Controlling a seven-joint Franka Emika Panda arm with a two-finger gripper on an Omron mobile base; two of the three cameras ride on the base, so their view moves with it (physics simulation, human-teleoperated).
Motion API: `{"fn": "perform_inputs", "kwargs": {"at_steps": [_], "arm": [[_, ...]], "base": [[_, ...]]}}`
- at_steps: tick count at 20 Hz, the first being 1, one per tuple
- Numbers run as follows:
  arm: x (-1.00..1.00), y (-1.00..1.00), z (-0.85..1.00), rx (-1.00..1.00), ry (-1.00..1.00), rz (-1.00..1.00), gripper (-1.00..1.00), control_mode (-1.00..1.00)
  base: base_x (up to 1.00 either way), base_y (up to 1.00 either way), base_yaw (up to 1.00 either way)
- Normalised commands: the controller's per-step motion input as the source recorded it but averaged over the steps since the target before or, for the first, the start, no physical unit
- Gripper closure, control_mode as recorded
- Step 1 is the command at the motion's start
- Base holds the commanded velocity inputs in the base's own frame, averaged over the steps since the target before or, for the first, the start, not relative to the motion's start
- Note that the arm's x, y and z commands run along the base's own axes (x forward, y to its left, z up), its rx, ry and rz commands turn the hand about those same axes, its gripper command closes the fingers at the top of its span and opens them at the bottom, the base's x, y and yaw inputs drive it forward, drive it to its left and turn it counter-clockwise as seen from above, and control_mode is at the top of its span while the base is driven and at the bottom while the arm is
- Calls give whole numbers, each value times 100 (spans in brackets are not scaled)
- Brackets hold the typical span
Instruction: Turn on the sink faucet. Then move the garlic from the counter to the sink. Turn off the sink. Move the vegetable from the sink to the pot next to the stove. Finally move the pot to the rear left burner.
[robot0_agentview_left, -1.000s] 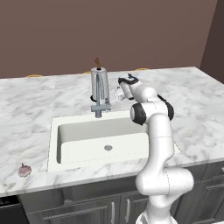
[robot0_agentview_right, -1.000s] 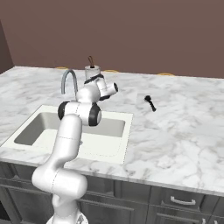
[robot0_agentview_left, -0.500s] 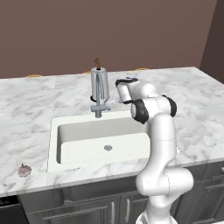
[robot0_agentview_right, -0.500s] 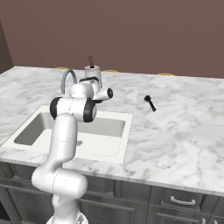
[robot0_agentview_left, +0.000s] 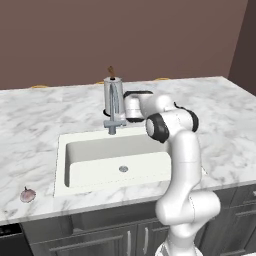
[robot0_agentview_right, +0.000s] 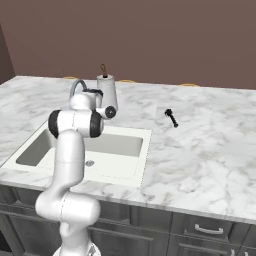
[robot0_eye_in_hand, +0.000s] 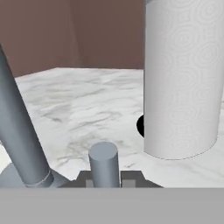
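The brushed-steel sink faucet (robot0_agentview_left: 114, 106) stands behind the off-white sink (robot0_agentview_left: 90, 165), and no water runs from it. My gripper (robot0_agentview_left: 125, 109) reaches in from the right, right behind the tap. In the hand view my gripper (robot0_eye_in_hand: 109, 177) is shut on the faucet's small grey lever (robot0_eye_in_hand: 103, 162), which rises between the two dark tips; the tap's slanted stem (robot0_eye_in_hand: 19, 131) is to its left. The garlic (robot0_agentview_left: 28, 194), a small pinkish bulb, lies on the marble counter (robot0_agentview_left: 50, 110) near the front edge, left of the sink.
A white paper towel roll (robot0_eye_in_hand: 181, 78) on a dark base stands close behind the faucet (robot0_agentview_right: 75, 86), just right of the lever. A small black object (robot0_agentview_right: 171, 117) lies on the counter right of the sink. A brown wall runs along the back.
The hand has swung left toward the faucet and its fingers have shut on the lever. The garlic has not moved.
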Motion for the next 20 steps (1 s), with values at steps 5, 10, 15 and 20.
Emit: {"fn": "perform_inputs", "kwargs": {"at_steps": [5, 10, 15, 20], "arm": [[0, -2, -16, 0, 5, -6, 100, -100], [0, -3, -28, 0, 4, -4, 100, -100], [-1, -37, -33, 2, 5, -6, 100, -100], [-5, -65, -55, 2, 5, -4, 100, -100]], "base": [[0, 0, 0], [0, 0, 0], [0, 0, 0], [0, 0, 0]]}}
